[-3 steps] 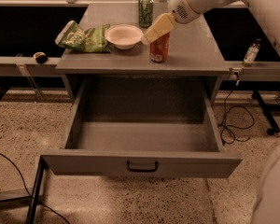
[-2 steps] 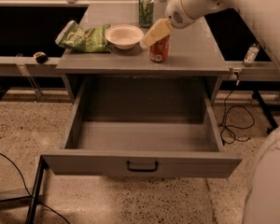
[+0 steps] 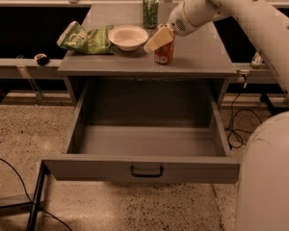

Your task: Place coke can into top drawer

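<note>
Since the earlier frames the gripper has dipped a little lower and toward the left, so its pale wedge-shaped end now lies across the upper part of the coke can instead of hanging just above it; the can itself has not shifted. Whether the gripper is open, closed or clamped on the can cannot be told from this angle (its pale end overlaps the can's silver top and hides the contact). The white arm reaches in from the upper right, its rounded wrist just behind and to the right of the can.

The coke can stands upright on the grey cabinet top, near the middle, a little way back from the front edge. Just beside it on the left sits a white bowl, and left of that a crumpled green chip bag. A green can stands upright farther back, behind the bowl and the coke can.

Below the cabinet top, the top drawer is pulled fully out toward the camera, its dark handle at the centre of the front panel. The coke can is not in it. The robot's pale body fills the lower right corner, and a dark cable loops on the speckled floor beside the drawer.
</note>
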{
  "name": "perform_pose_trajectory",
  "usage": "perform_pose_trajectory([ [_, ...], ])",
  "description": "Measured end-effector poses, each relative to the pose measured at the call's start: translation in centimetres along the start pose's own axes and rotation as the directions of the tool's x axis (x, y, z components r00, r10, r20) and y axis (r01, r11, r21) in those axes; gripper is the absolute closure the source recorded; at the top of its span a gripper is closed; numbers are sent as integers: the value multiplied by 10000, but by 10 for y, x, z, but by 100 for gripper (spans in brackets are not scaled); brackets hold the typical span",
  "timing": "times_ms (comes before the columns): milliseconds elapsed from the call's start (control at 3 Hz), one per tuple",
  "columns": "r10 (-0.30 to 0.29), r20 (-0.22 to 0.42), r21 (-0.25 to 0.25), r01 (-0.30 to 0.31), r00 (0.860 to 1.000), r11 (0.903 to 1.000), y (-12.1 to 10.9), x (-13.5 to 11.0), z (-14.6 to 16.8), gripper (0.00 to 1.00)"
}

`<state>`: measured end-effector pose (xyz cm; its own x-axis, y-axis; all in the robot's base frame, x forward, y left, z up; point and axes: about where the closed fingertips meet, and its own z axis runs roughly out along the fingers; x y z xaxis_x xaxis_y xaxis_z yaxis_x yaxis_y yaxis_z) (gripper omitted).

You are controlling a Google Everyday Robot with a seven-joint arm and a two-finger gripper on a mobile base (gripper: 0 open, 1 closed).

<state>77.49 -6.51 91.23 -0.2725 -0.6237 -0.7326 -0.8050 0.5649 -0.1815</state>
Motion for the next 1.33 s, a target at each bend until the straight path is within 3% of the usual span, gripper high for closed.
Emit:
perform_pose_trajectory([
  [333,111,834,-727,-50,9965,9973,0,0,5,43],
  [667,-991,2718,-1886,1540,9572,9699,27,-44,-18,72],
  [1000,-2220,4181,-2140,3330,8808,9183,67,-68,-76,97],
  [1333,-3662,4061,-1513,4568,8372,8766,116,-75,-132,100],
])
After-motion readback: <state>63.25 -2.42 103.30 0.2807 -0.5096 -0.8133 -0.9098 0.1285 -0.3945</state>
